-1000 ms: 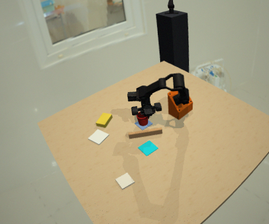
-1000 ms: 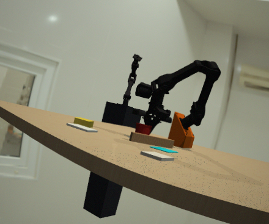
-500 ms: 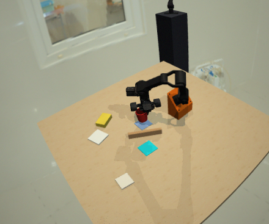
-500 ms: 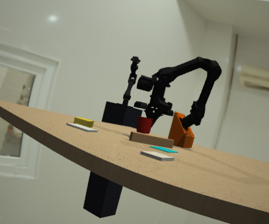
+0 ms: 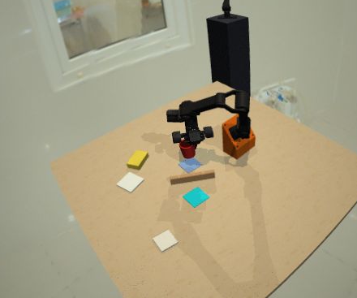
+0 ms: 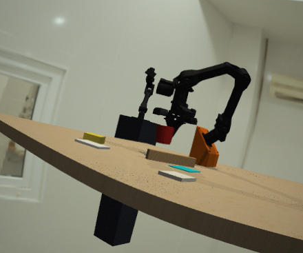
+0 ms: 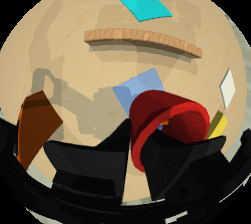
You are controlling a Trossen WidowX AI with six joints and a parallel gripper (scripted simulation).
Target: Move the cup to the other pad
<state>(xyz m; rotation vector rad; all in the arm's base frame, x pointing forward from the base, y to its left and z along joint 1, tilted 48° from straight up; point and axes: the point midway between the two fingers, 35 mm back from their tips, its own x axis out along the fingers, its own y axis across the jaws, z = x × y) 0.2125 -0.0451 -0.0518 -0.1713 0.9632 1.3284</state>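
Note:
The red cup (image 5: 187, 151) (image 6: 164, 135) (image 7: 152, 102) hangs in the air above the blue pad (image 5: 190, 166) (image 7: 139, 89), roughly upright. Orange and blue marbles show inside it in the wrist view. My gripper (image 5: 195, 144) (image 6: 173, 129) (image 7: 133, 122) is shut on the cup's wall, with one finger inside the cup and the other outside. The inside finger hides part of the cup's inside. The cyan pad (image 5: 195, 197) (image 6: 184, 169) (image 7: 148, 8) lies flat beyond the wooden bar, with nothing on it.
The wooden bar (image 5: 192, 177) (image 6: 171, 158) (image 7: 140, 38) stands between the blue and cyan pads. A yellow block (image 5: 137, 160) (image 6: 94, 138) lies near a white tile (image 5: 130, 182) (image 6: 91, 144) (image 7: 227, 89). Another white tile (image 5: 165, 240) (image 6: 176, 176) lies beyond the cyan pad. An orange mount (image 5: 239, 148) holds the arm's base.

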